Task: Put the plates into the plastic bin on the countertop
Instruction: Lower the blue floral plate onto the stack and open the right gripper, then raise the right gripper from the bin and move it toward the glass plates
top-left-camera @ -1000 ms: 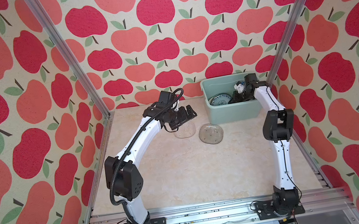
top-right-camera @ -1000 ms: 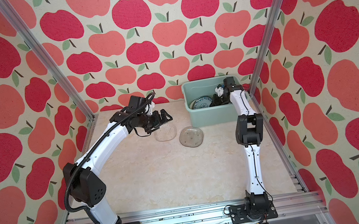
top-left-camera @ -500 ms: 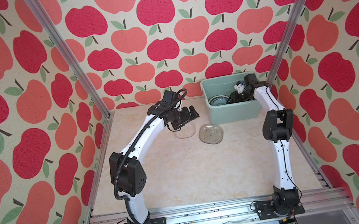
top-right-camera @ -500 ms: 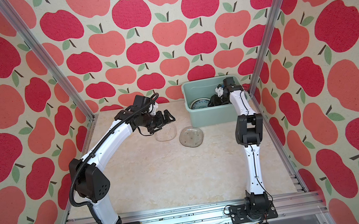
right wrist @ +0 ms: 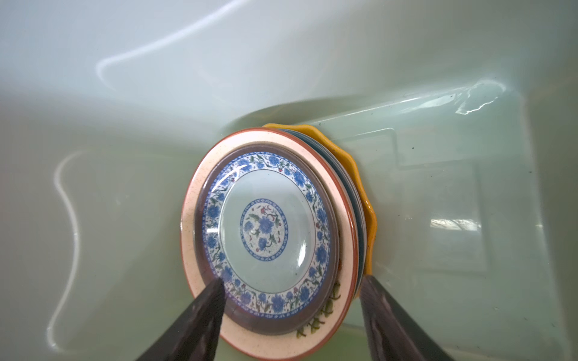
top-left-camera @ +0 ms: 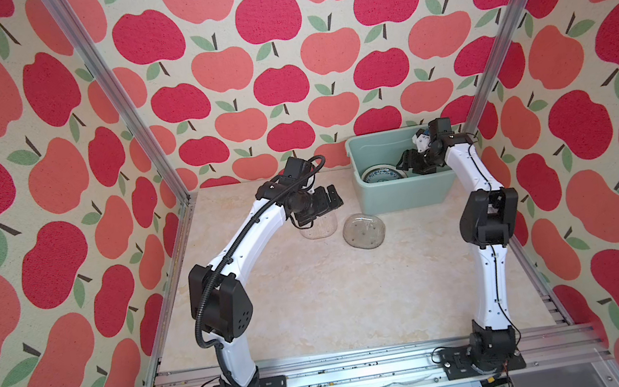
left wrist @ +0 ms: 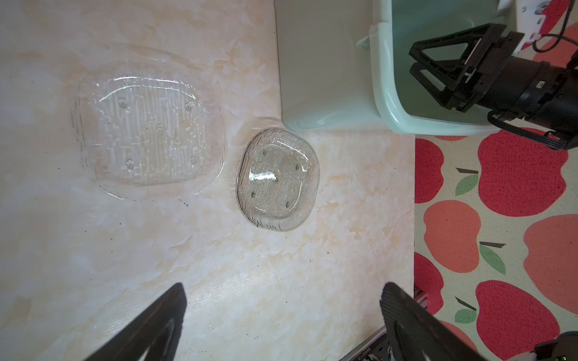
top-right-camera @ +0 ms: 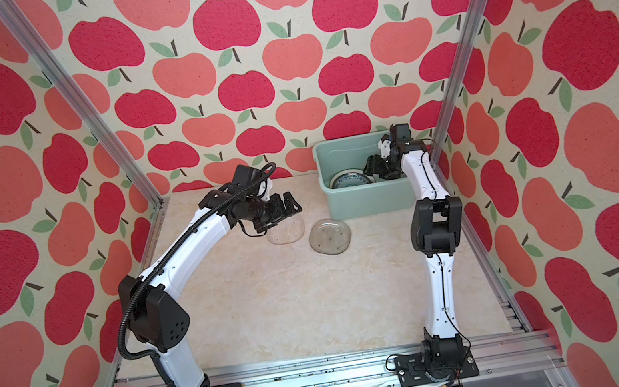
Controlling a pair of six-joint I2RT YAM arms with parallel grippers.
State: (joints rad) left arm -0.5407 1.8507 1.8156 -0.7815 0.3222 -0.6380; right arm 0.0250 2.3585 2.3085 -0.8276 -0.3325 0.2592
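Plastic bin [top-left-camera: 404, 194]: sits in the far right corner of the table [top-left-camera: 317, 307], long side along the far edge.

Inside the bin, toward its left end: a stack of plates [top-left-camera: 380, 175] lying flat on the floor of the bin. Blue-flowered plate [right wrist: 266, 225] on top, face up. Below it a wider cream plate [right wrist: 345, 250] with a red-brown rim, then dark blue edges too thin to tell apart, then a yellow scalloped plate [right wrist: 370, 218] at the bottom.

Right fingers [top-left-camera: 409, 162]: reach down into the bin from its right end, spread apart, gripping nothing. One tip over the rim of the blue-flowered plate, the other out past the edge of the cream plate; contact impossible to tell.

On the bare table, near the middle of the far edge: a larger clear glass plate [left wrist: 147, 131] and a smaller clear glass plate [left wrist: 278, 178], side by side with a narrow gap. The smaller one lies just beside the bin's front left corner.

Left fingers [top-left-camera: 329, 199]: spread wide and empty, hover near the smaller clear glass plate, clear of it.
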